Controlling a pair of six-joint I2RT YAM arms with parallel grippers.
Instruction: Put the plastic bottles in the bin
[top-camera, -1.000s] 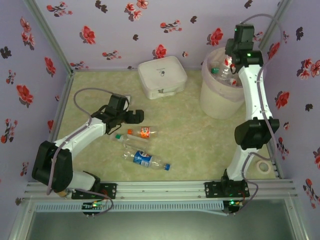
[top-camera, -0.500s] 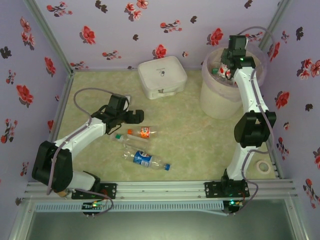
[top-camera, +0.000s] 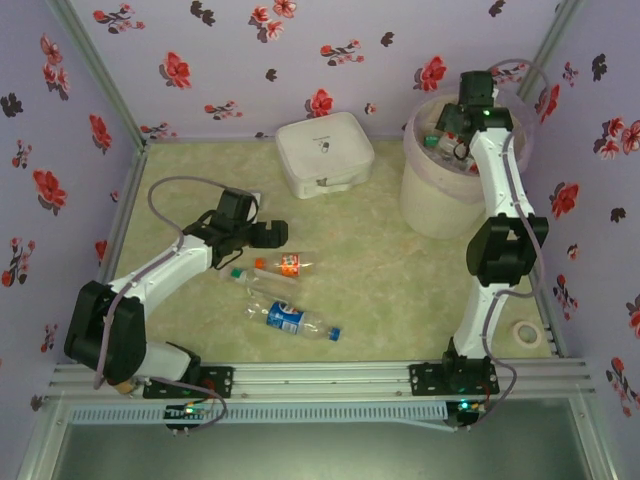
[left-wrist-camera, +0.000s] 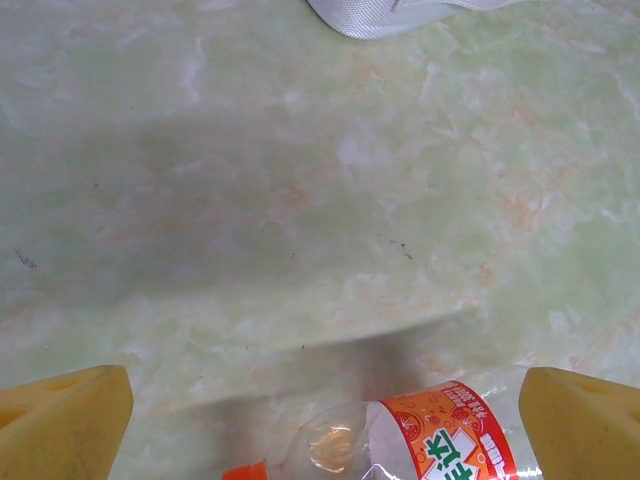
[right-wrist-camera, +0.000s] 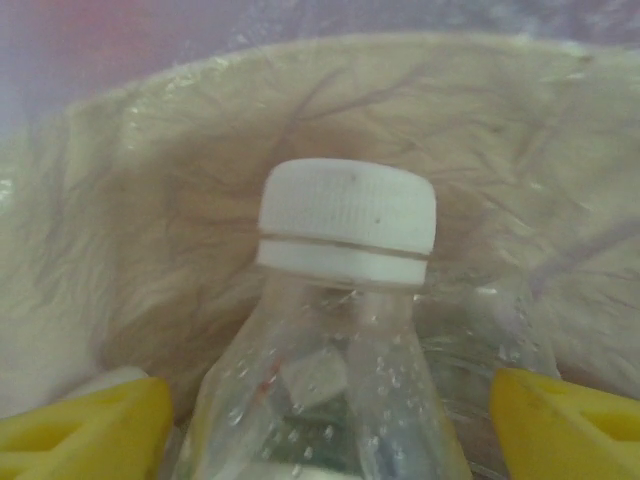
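The bin (top-camera: 440, 195) stands at the back right, lined with a pinkish bag (right-wrist-camera: 150, 200). My right gripper (top-camera: 452, 128) hangs over its opening, open. A clear plastic bottle with a white cap (right-wrist-camera: 345, 225) stands between its yellow fingertips (right-wrist-camera: 95, 425) with a gap on each side. On the table lie an orange-labelled bottle (top-camera: 286, 264), a clear one (top-camera: 256, 284) and a blue-labelled one (top-camera: 292, 320). My left gripper (top-camera: 262, 234) is open just above the orange-labelled bottle (left-wrist-camera: 455, 435), whose orange cap (left-wrist-camera: 245, 470) points left.
A flat white box (top-camera: 325, 152) sits at the back centre, its edge at the top of the left wrist view (left-wrist-camera: 400, 12). A roll of tape (top-camera: 527, 333) lies near the front right corner. Flowered walls close in three sides.
The right gripper moved down at the bin, then opened and let go of the white-capped bottle. The left arm has not moved.
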